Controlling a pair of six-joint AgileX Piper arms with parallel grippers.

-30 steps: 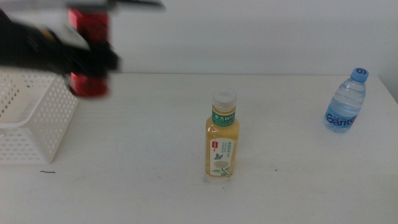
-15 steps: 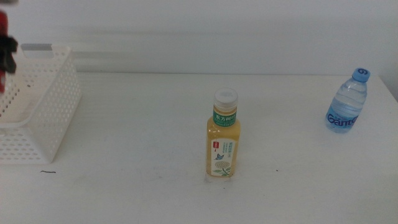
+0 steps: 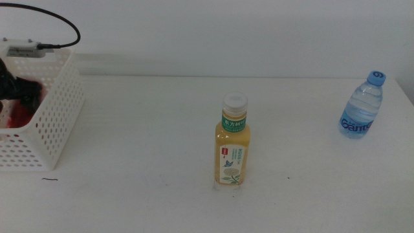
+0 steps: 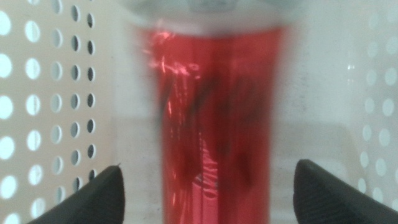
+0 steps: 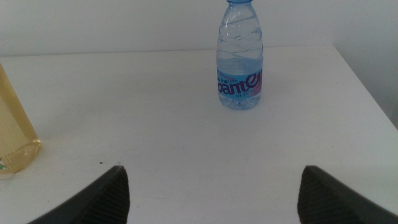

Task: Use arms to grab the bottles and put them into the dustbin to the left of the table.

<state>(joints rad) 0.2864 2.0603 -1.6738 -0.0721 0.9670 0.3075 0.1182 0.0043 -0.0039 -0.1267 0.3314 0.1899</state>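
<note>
Dropping the can (image 4: 214,118) into the bin (image 3: 55,123) at 9 o'clock on my table (image 3: 142,162); it's inside and my left gripper (image 4: 208,190) is spread wide, not pinching it. Right gripper (image 5: 211,186) idles open well back from the water (image 5: 240,56). Next I'd back out and go for the tea (image 3: 231,144), dead centre.

The tea bottle (image 3: 233,140) stood upright mid-table (image 3: 142,129), the water bottle (image 3: 359,105) far right. Inside the white dustbin (image 3: 55,110), something dark, perhaps the left gripper (image 3: 16,90), hovered over a red blur.
</note>
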